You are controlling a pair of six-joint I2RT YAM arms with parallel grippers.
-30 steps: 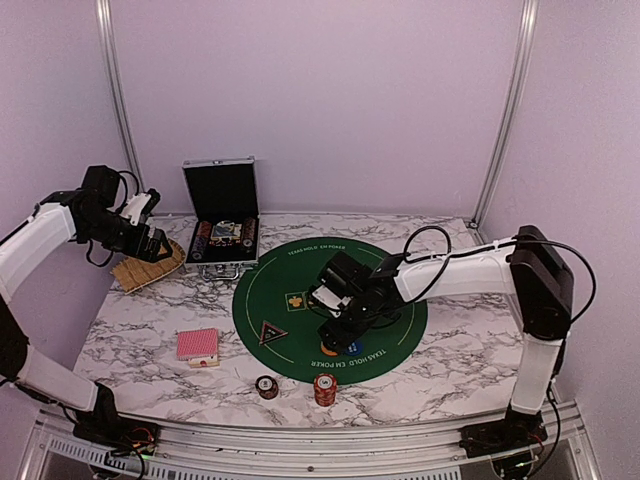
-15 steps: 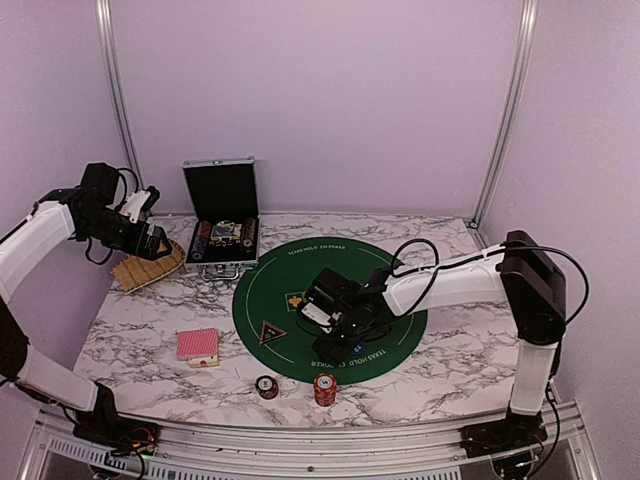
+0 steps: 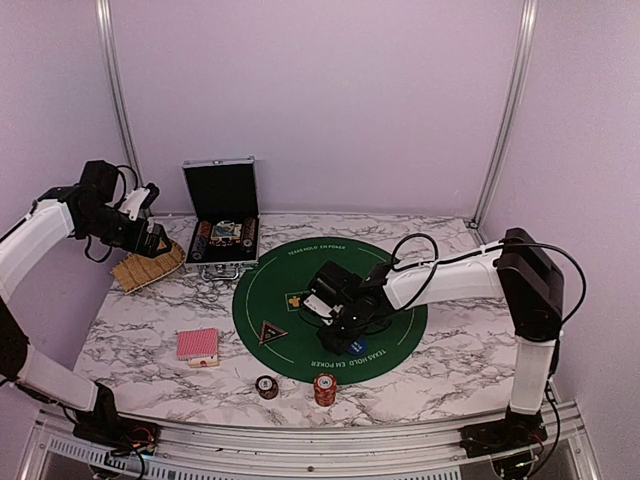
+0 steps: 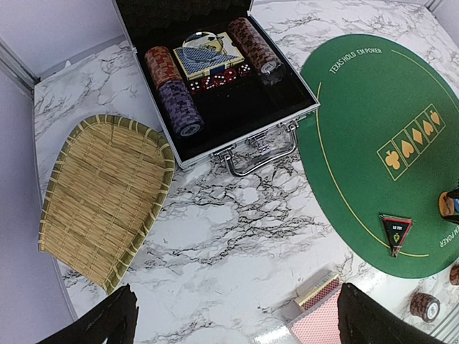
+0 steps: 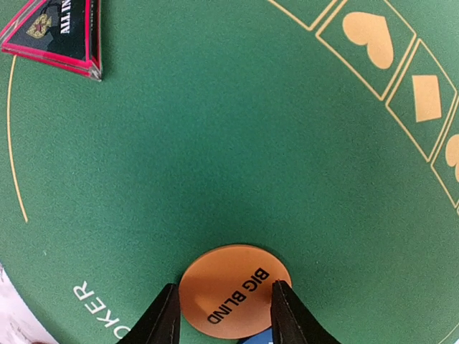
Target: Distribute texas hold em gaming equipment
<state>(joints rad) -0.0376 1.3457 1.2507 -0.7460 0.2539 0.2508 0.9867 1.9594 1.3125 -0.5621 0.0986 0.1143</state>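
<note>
My right gripper (image 5: 224,315) is low over the green mat, and its fingers press both edges of the round orange "BIG BLIND" button (image 5: 229,290). The blue button (image 5: 262,338) peeks out beneath it. In the top view the right gripper (image 3: 335,338) hides the orange button, and the blue button (image 3: 357,346) shows beside it. The triangular black button (image 3: 272,332) lies on the mat's left side. A red-backed card deck (image 3: 198,344) lies on the marble. A red-white chip stack (image 3: 325,389) and a dark chip (image 3: 267,386) stand near the front edge. My left gripper (image 3: 150,240) is open and empty, high above the table.
The open silver case (image 3: 222,215) with chip rows and cards stands at the back left. A woven bamboo tray (image 3: 145,265) lies left of it. The round green mat (image 3: 300,265) covers the middle. In the left wrist view the case (image 4: 215,72) and the tray (image 4: 100,193) lie below.
My right gripper stayed low over the orange and blue buttons, and the orange one is now hidden in the top view. The left arm has barely moved.
</note>
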